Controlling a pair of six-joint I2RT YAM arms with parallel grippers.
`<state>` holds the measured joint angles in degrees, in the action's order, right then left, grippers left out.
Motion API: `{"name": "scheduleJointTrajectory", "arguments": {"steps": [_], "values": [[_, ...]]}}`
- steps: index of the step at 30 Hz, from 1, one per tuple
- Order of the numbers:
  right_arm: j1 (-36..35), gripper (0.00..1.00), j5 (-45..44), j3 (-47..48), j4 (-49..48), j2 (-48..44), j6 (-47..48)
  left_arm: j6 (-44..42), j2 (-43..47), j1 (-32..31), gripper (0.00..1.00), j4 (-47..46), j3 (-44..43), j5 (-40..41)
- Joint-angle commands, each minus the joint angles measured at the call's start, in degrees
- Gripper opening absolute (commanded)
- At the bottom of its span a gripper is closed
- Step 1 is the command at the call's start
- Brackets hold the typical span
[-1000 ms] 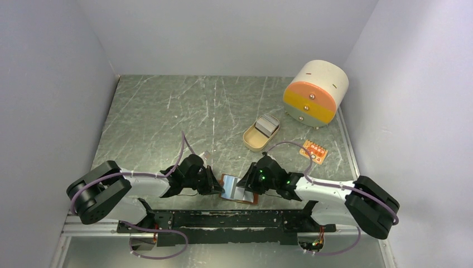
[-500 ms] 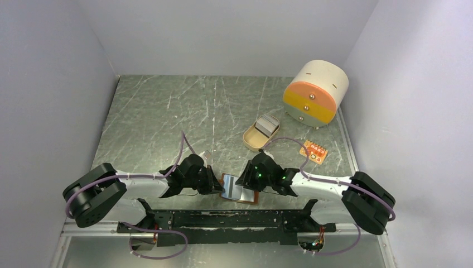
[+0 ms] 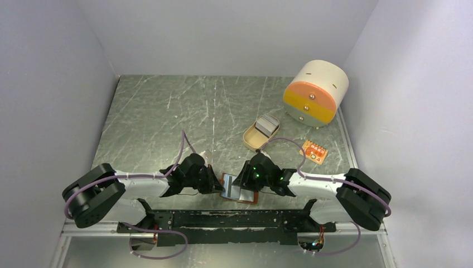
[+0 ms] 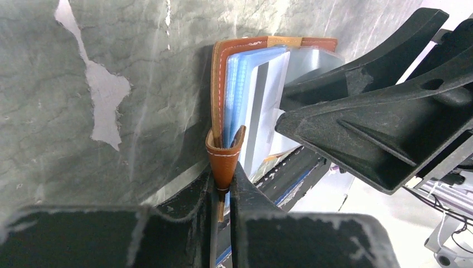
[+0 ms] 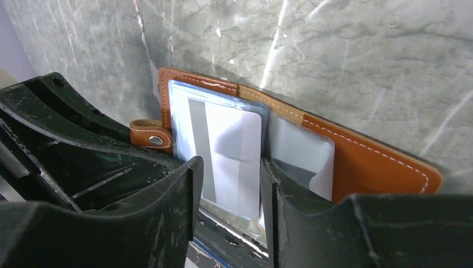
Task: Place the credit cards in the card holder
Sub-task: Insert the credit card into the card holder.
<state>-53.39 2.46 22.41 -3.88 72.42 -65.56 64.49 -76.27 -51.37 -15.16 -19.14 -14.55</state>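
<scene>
L tool (image 4: 222, 181) clamps card holder (image 4: 218, 84) by snap tab (image 4: 224, 159), lower centre; R tool (image 5: 228, 184), jaws apart, straddles credit card (image 5: 231, 142) in sleeve, can't tell if gripping.

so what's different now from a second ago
The right gripper slid a little to the left, further over the open card holder, and its whole arm swung in with it. Nothing was visibly grabbed or let go. The left gripper stays pinched on the snap tab, and the holder, the tan dish and the drum box sit where they were.
</scene>
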Motion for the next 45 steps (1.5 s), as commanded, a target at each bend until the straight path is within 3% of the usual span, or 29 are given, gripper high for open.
{"name": "scheduleJointTrajectory", "arguments": {"steps": [1,11,14,19,24,30,45], "values": [[-0.8,0.45,2.1,-0.4,-6.6,2.1,-1.1,-0.5,1.2,-0.6,0.13,0.0,-1.1,1.5],[-0.8,0.4,6.3,-2.9,-16.0,5.2,-3.1,-1.3,1.8,-0.8,0.16,0.8,-2.3,1.6],[-0.8,0.41,5.2,-2.3,-12.8,5.5,-2.5,-0.9,2.6,-0.7,0.22,0.1,-1.7,1.4],[-0.8,0.45,0.3,-0.2,0.4,1.9,0.1,0.0,5.5,-0.8,0.27,-0.3,-0.2,2.0],[-1.3,0.46,-1.2,-0.3,5.8,-1.9,0.2,0.2,6.5,-0.9,0.12,-2.6,0.7,1.6],[-2.6,0.43,-0.2,-1.3,3.0,-2.4,-2.0,0.1,4.5,-1.3,0.09,-5.9,1.0,-0.3],[-3.3,0.4,3.0,-6.5,-17.0,-0.2,-4.3,0.1,5.2,-1.6,0.09,-6.2,1.4,0.1]]}}
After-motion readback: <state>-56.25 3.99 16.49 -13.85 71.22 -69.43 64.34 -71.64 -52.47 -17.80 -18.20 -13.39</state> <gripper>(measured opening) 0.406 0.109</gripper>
